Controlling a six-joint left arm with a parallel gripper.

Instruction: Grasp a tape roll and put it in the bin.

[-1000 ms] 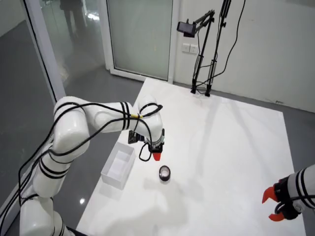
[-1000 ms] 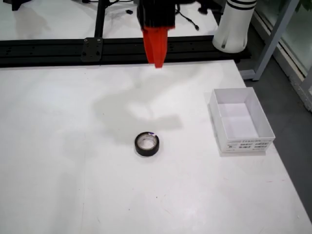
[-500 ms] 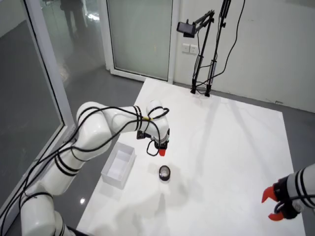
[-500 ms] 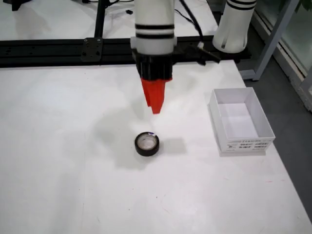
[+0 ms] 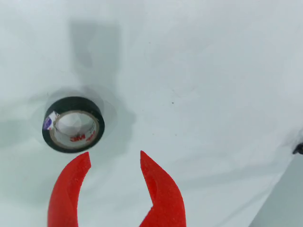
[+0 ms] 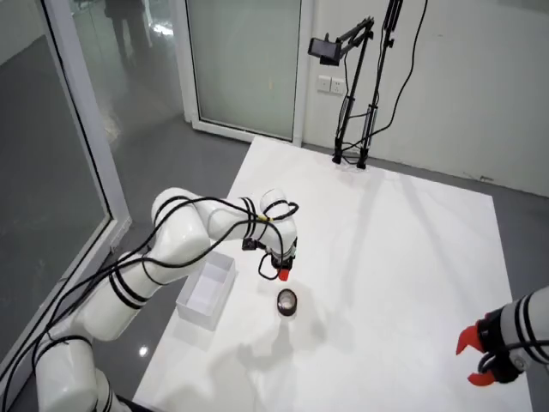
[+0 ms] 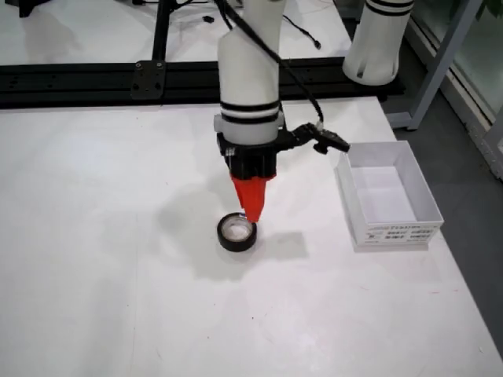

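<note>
- Black electrical tape roll (image 5: 73, 124) lying flat on the white tabletop (image 5: 203, 75), hole facing up, white core with red lettering showing.
- Red jaws (image 5: 115, 162) spread moderately apart in the wrist view, holding nothing, tips hanging above the tabletop.
- Roll offset up and to the left of the gap in the wrist view; only its lower right edge close to the left fingertip (image 5: 84, 160), not between the tips.
- Round shape, so no long axis to line up with.
- White bin (image 7: 387, 202) well apart, to the right of the roll in the front view.
- Probable next need: shifting toward the roll before descending to straddle its wall.
</note>
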